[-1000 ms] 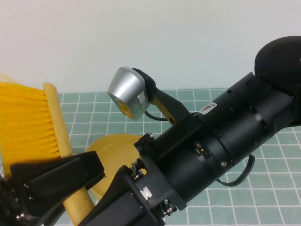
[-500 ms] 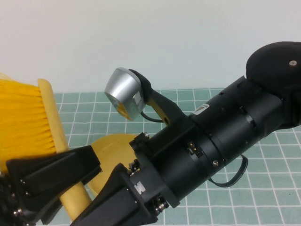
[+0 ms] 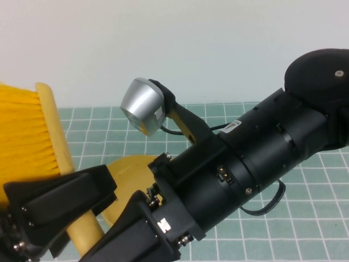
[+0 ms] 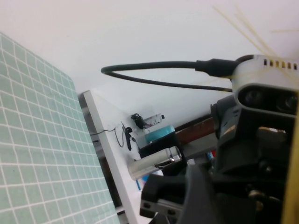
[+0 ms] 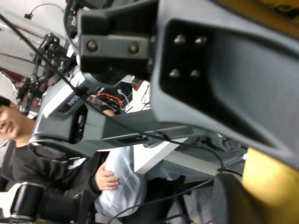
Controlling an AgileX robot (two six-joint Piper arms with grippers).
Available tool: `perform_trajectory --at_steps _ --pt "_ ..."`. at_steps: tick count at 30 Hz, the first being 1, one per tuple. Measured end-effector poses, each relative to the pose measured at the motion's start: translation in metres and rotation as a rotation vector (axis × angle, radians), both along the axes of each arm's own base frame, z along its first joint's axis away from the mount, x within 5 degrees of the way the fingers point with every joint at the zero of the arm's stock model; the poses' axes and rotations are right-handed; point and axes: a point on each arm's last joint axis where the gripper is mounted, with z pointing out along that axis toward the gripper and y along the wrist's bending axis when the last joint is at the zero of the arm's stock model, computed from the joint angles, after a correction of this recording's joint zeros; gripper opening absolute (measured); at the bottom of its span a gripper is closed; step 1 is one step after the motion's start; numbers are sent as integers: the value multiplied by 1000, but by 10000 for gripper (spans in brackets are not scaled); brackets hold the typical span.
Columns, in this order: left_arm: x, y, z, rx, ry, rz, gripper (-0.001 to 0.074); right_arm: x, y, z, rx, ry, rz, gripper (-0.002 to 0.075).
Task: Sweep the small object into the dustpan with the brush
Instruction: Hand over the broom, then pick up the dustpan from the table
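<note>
Both arms are raised close to the high camera. My left gripper (image 3: 65, 210) at the lower left is part open at the tan handle (image 3: 84, 232) of the brush, whose orange-yellow bristles (image 3: 22, 136) stand up at the far left. The handle also shows as a yellow strip in the left wrist view (image 4: 292, 186). My right arm crosses the middle, with its gripper (image 3: 136, 240) at the bottom edge. It is shut on the brush's handle, which shows in the right wrist view; the mustard-yellow dustpan's rounded scoop (image 3: 131, 166) shows behind the arm. The small object is hidden.
A green tiled mat (image 3: 311, 229) covers the table below a white wall. The right wrist camera (image 3: 143, 106) sticks up mid-frame. The left wrist view shows the white table edge (image 4: 105, 140) and equipment beyond. A seated person (image 5: 28, 154) shows in the right wrist view.
The brush and left gripper have shifted a little to the left. The right arm has slid left and slightly closer to the camera. The left gripper has opened partway and the right has closed further.
</note>
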Motion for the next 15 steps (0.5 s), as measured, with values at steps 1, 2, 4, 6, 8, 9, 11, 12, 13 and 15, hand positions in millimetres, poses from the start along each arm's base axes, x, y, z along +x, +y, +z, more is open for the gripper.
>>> perform_trajectory --at_steps 1,2,4,6,8,9,11,12,13,15 --pt "0 0 0 8 -11 -1 438 1 0 -1 -4 -6 -6 179" --pt "0 0 0 9 -12 -1 438 3 -1 -2 -12 -15 -18 179" --pt "0 0 0 13 -14 -1 438 8 -4 -3 -33 -33 -42 179" --pt "0 0 -1 17 -15 -3 438 16 -8 -7 -67 -49 -78 179" --pt "-1 -1 -2 37 -28 -7 438 22 -13 -6 -75 -59 -98 179" --pt "-1 -1 -2 47 -33 -9 438 25 -16 -6 -76 -63 -109 179" --pt "-1 -1 -3 76 -51 -10 438 31 -21 -4 -75 -63 -134 179" --pt "-2 -2 -4 91 -56 -10 438 35 -25 -4 -76 -65 -150 178" --pt "-1 -2 -5 104 -56 -8 438 39 -27 -4 -78 -66 -169 178" --pt "-1 -2 -7 124 -57 -6 437 50 -36 -5 -86 -74 -213 178"
